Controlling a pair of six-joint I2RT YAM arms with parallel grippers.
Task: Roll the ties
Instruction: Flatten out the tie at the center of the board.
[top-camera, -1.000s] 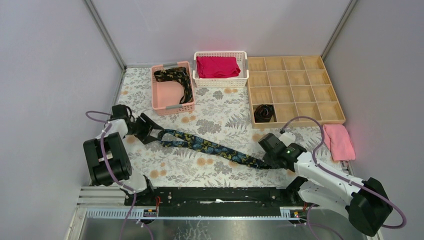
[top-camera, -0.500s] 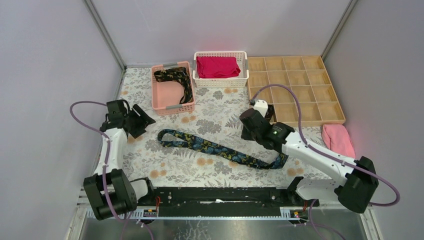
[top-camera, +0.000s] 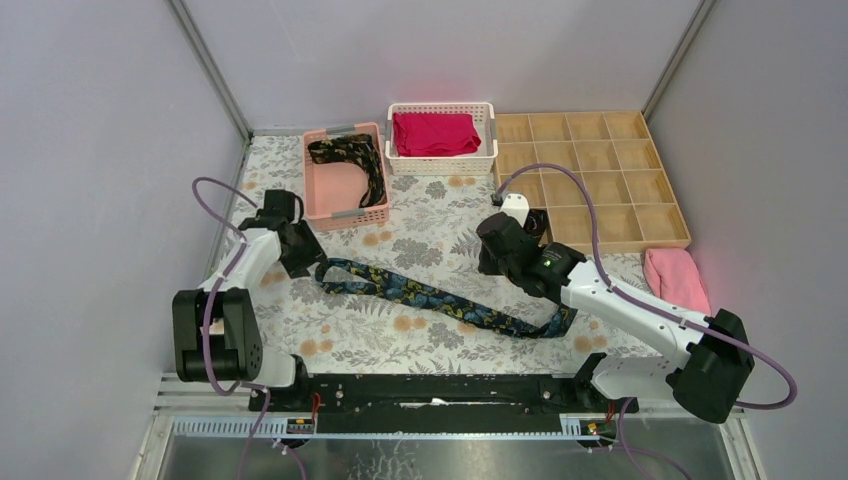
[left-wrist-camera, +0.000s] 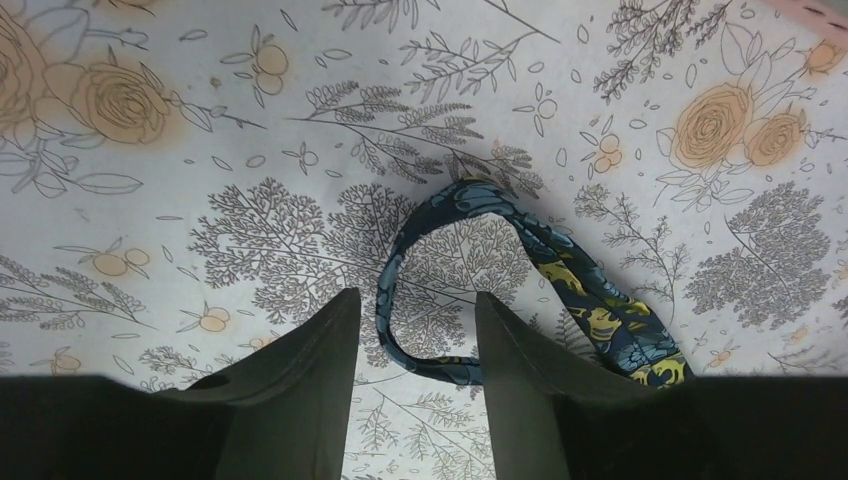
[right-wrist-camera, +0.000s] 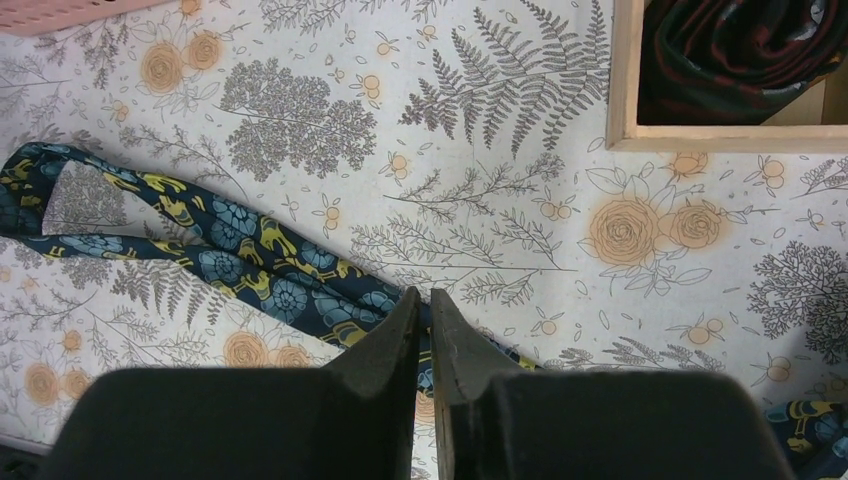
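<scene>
One tie (left-wrist-camera: 590, 310), its loop between the parted left fingers (left-wrist-camera: 300, 380) — right fingers (right-wrist-camera: 385, 350) almost closed, empty, over it.

Bench middle: we see the long dark tie with blue-and-gold flowers (top-camera: 430, 297) lying aslant across the flower-printed bench (top-camera: 440, 220).
Back left: we find the pink plastic basket (top-camera: 345, 213) just behind the left hand (top-camera: 303, 262).
Back centre: we see bare bench between the tie and the white plastic basket (top-camera: 440, 166).
Back right: the wooden compartment tray (top-camera: 620, 243) blocks the corner, with the right hand (top-camera: 492, 250) near its front left corner.
Right edge: the folded pink towel (top-camera: 677, 282) lies close to the wall.
Near edge: we see a bare strip between the tie and the arm bases.
</scene>
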